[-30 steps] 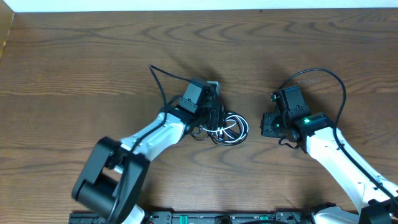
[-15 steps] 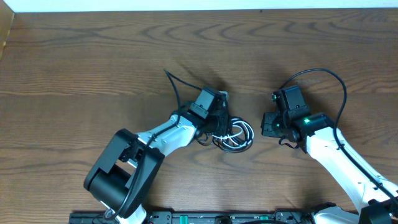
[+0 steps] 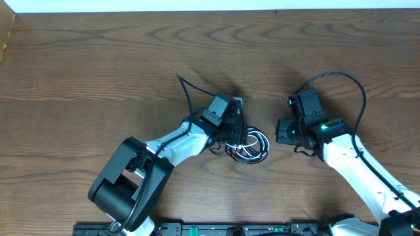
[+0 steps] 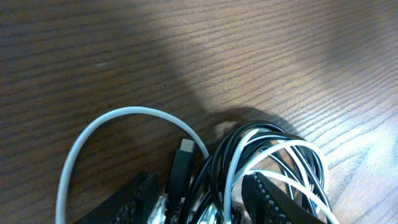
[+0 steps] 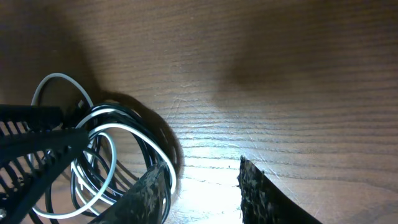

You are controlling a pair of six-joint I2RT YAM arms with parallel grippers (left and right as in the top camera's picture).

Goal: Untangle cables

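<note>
The white and black cables [image 3: 248, 145] lie coiled together in one bundle at the table's middle. My left gripper [image 3: 231, 126] is down on the bundle's left side. In the left wrist view its fingers [image 4: 134, 198] stand apart around the strands, with the left gripper [image 4: 202, 202] astride a black plug [image 4: 182, 169], black loops [image 4: 252, 132] and white strands. A white loop [image 4: 124, 115] arcs out to the left. My right gripper [image 3: 281, 131] hovers just right of the bundle. In its wrist view the right gripper [image 5: 202, 193] is open over bare wood, its left finger beside the coil [image 5: 106, 162].
The left arm's own thick black wire [image 3: 187, 88] sticks up behind it, and the right arm's wire [image 3: 341, 77] loops above its wrist. A black rail [image 3: 230, 229] runs along the table's front edge. A pale wall strip [image 3: 197, 5] borders the far edge.
My left gripper has shifted right and slightly forward, and the cable bundle has slid right with it. The right arm has not moved.
</note>
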